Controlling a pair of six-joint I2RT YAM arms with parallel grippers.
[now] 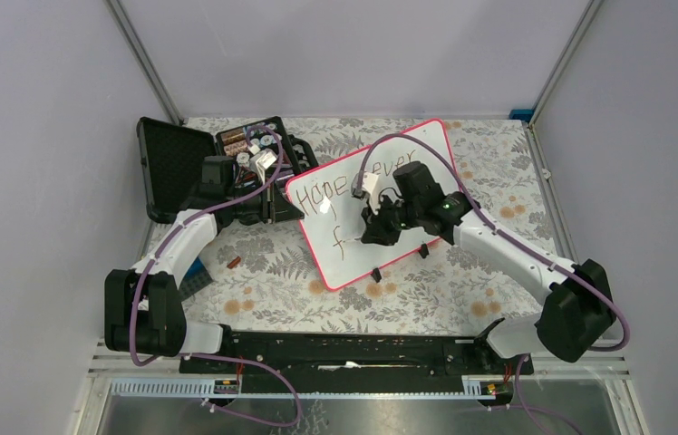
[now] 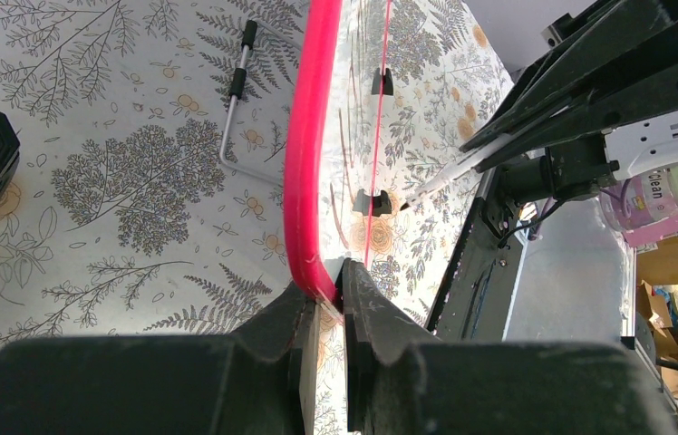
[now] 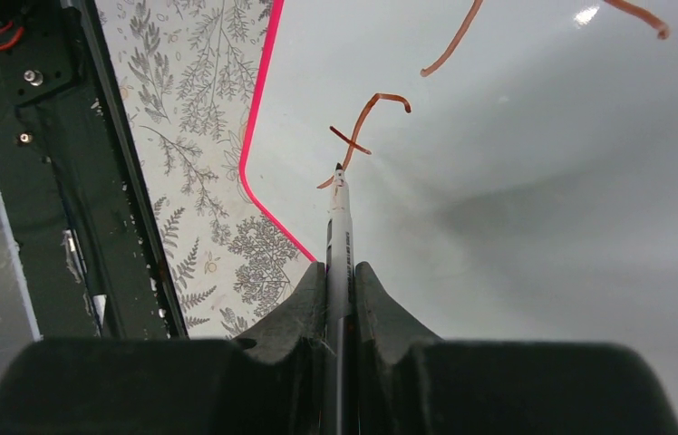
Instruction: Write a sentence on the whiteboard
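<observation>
The whiteboard [image 1: 346, 246], white with a pink-red rim, lies tilted on the floral table. My left gripper [image 1: 292, 207] is shut on its left edge; the left wrist view shows the rim [image 2: 304, 163] pinched between the jaws of that gripper [image 2: 334, 290]. The sentence [image 1: 324, 192] reads "Hope never", with an "f" [image 3: 367, 122] on the second line. My right gripper [image 3: 340, 276] is shut on a marker [image 3: 339, 222], whose tip is held clear of the board [image 3: 544, 181] near the "f". The right gripper [image 1: 379, 228] hovers over the board's middle.
An open black case [image 1: 172, 168] holding small items stands at the back left. Two black clips [image 1: 376, 275] sit on the board's near edge. A small brown piece [image 1: 234, 263] and a bent metal rod [image 2: 236, 91] lie on the table. A black rail [image 1: 344, 349] runs along the front.
</observation>
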